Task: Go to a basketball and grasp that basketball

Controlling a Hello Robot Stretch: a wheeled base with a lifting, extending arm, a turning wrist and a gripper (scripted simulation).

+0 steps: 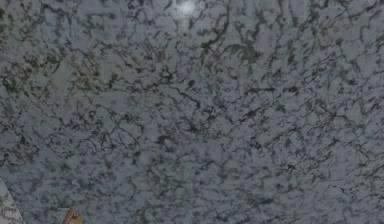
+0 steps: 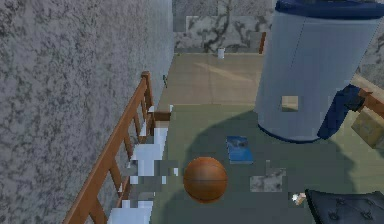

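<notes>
In the forward view a grey, dark-veined wall (image 1: pixel 190 110) stands close ahead.

In the arm side view the same kind of veined wall (image 2: pixel 60 80) takes the left. A wooden rail (image 2: pixel 120 150) with upright bars runs along the left edge of the greenish floor (image 2: pixel 215 80), from the bottom of the picture toward the far wall. Pale patches lie on the floor just beside the rail's foot.

The basketball (image 2: pixel 205 178), orange-brown and round, sits on the floor near its near edge. It lies just right of the rail and apart from it. A flat blue thing (image 2: pixel 238 149) lies on the floor just beyond the ball and a little right of it.

Farther right a large blue-grey drum (image 2: pixel 315 75) with a dark top stands upright on the floor. A small tan block (image 2: pixel 290 102) shows against its lower side. A dark blue cloth (image 2: pixel 338 112) hangs at the drum's right. A dark shape (image 2: pixel 350 208), too unclear to name, fills the floor's near right corner.

How the jaws stand cannot be told.
</notes>
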